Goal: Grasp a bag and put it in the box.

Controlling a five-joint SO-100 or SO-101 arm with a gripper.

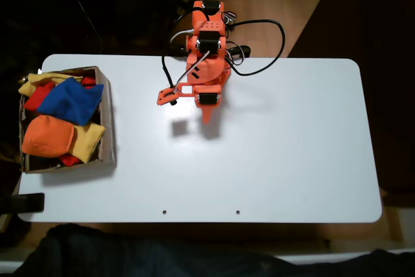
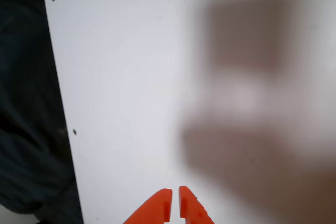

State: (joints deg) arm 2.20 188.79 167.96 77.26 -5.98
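The arm is sitting folded near the back edge of the desk (image 1: 292, 160), about midway along it, with the pincer (image 1: 206, 116) pointing toward the front edge in the fixed view. In the wrist view the pincer (image 2: 174, 205) is showing its two orange tips almost together, a thin slit between them, and nothing is sitting between them. The bag (image 1: 70, 100) is lying inside the box (image 1: 110, 128), which is standing at the left end of the desk in the fixed view. It is resting behind the orange bag (image 1: 47, 135) and on top of the yellow bag (image 1: 89, 139), and red fabric (image 1: 39, 98) is showing just beside it. Its long axis is running roughly from the box's back right corner toward its left wall. From the pincer the bag is lying well apart, to the left in the fixed view and slightly toward the back edge. Judged from how things are lying, the blue bag is already in place, and no loose bag is lying on the bare desk surface. Any further reach would be calling for a swing toward the left end and an opening of the tips first.
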